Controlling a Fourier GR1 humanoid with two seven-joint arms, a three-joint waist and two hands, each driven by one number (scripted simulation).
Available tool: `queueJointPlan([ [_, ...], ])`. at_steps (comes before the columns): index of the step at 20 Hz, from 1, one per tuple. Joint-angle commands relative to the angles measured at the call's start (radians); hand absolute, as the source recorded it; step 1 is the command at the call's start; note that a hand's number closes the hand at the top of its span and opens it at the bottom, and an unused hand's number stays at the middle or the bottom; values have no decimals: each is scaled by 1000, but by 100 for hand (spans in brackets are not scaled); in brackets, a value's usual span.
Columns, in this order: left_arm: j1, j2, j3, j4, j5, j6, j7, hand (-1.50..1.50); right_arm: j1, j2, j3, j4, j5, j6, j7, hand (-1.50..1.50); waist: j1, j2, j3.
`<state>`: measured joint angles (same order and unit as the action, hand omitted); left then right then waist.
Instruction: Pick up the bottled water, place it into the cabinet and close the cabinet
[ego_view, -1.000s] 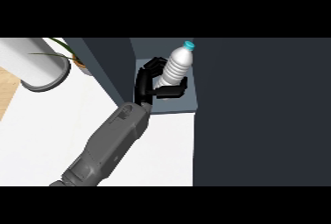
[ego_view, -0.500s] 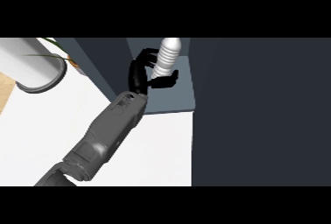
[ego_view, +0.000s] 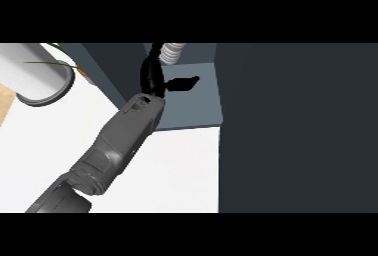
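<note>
1. Inside the cabinet (ego_view: 193, 107), the bottled water (ego_view: 172, 51) shows at the view's top edge, with the left hand (ego_view: 152, 75) open near it.
2. Pickup looks done (placing too); withdrawing and shutting the door (ego_view: 295, 125) remain.
</note>
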<state>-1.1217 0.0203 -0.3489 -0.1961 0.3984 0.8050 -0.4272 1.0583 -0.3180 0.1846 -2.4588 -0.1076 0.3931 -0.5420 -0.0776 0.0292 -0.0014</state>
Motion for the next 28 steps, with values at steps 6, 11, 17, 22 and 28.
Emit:
queueJointPlan([
  [6, 36, -20, 166, -196, 149, -215, -269, 150, 5, 11, 18, -32, -39, 16, 8, -150, 11, -7, -2],
  [11, 23, -20, 149, -192, 188, -335, -261, 150, 9, -33, -46, -92, -101, 43, 46, -150, 23, -15, 0],
  [17, 90, -20, 22, -337, 276, -295, -205, 150, 77, -9, 11, -144, -54, 37, 48, -150, 23, -31, 1],
  [22, 280, -20, -114, -517, 365, -480, -183, 150, 50, 8, 48, -126, 6, 9, 62, -150, 45, -37, -1],
  [28, 490, -20, -274, -771, 425, -489, -173, -150, 103, 21, 118, -201, 48, -26, 98, -150, 73, -42, -2],
])
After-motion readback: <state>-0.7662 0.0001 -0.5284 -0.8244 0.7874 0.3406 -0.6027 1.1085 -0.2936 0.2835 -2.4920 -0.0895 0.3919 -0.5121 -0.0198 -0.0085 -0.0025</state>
